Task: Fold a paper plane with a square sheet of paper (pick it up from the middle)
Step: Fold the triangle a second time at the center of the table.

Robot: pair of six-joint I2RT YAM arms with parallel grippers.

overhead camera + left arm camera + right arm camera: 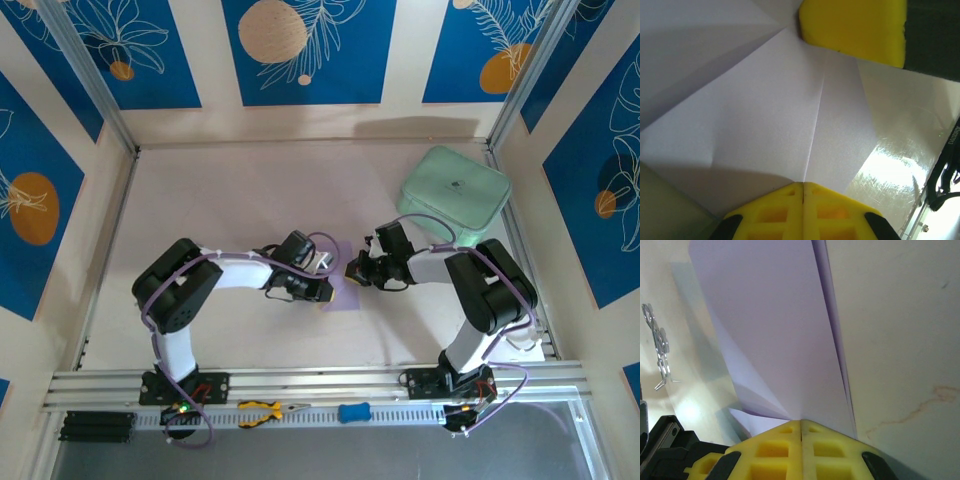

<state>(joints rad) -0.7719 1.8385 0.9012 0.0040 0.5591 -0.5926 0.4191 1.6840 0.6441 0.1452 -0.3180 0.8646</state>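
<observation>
Top view overhead; wrist views close, sharing paper (765, 110).

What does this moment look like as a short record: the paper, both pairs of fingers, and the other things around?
paper: pale lavender, creased, partly folded, between the two arms
left fingers: shut, pinching a paper edge
right fingers: shut, pinching the folded end of the paper
case: mint-green, far right, apart from the paper
rail: pliers and blue item just in front of it

Lavender paper (765, 110), edges in view
</observation>
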